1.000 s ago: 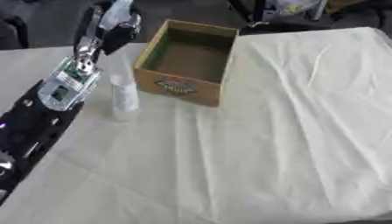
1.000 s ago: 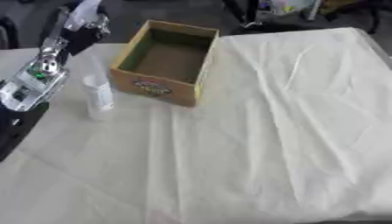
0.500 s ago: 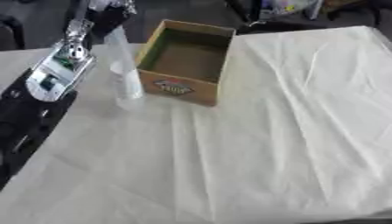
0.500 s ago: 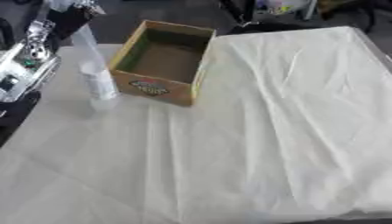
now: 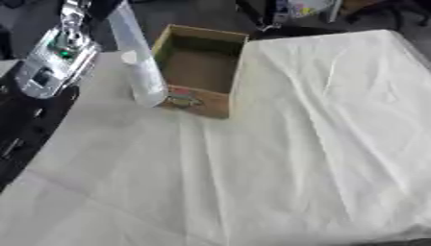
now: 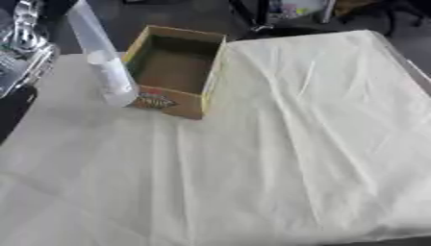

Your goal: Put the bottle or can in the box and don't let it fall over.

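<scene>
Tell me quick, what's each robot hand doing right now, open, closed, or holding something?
Left robot hand: holding the clear bottle by its top; fingers are cut off by the frame edge.
Right robot hand: not in view.

Left arm (image 5: 33, 96) entering from the lower left edge of the frame, black and silver, stretched up to the upper left corner, with the left hand (image 5: 74, 12) mostly cut off by the top edge there; right arm nowhere in frame.
</scene>
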Action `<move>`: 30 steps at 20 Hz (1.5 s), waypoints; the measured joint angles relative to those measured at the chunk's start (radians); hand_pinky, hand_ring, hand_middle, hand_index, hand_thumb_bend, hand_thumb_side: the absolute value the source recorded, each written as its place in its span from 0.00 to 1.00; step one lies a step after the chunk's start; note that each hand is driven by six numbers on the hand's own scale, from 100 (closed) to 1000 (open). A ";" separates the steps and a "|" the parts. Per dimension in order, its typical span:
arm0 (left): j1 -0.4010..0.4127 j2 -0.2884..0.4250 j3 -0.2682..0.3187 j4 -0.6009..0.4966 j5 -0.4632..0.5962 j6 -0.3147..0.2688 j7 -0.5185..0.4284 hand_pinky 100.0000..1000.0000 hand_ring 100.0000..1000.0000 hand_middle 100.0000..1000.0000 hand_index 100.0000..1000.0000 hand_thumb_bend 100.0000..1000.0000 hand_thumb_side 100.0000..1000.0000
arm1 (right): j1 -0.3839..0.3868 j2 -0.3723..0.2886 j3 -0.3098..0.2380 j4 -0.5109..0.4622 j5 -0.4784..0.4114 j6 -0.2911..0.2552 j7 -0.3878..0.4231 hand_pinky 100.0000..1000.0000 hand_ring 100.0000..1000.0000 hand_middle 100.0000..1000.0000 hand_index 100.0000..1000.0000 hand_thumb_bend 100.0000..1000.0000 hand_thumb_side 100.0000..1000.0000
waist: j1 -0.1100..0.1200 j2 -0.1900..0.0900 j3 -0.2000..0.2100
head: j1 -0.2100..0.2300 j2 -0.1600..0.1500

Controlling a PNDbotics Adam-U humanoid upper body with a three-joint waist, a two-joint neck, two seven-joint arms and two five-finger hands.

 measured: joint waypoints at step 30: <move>0.033 -0.015 -0.114 0.348 -0.291 -0.124 0.104 1.00 1.00 1.00 0.96 0.19 0.75 | -0.033 0.018 0.004 0.000 0.044 -0.063 -0.063 0.46 0.79 0.81 0.74 0.00 0.41 | 0.025 0.035 -0.089 | 0.015 -0.077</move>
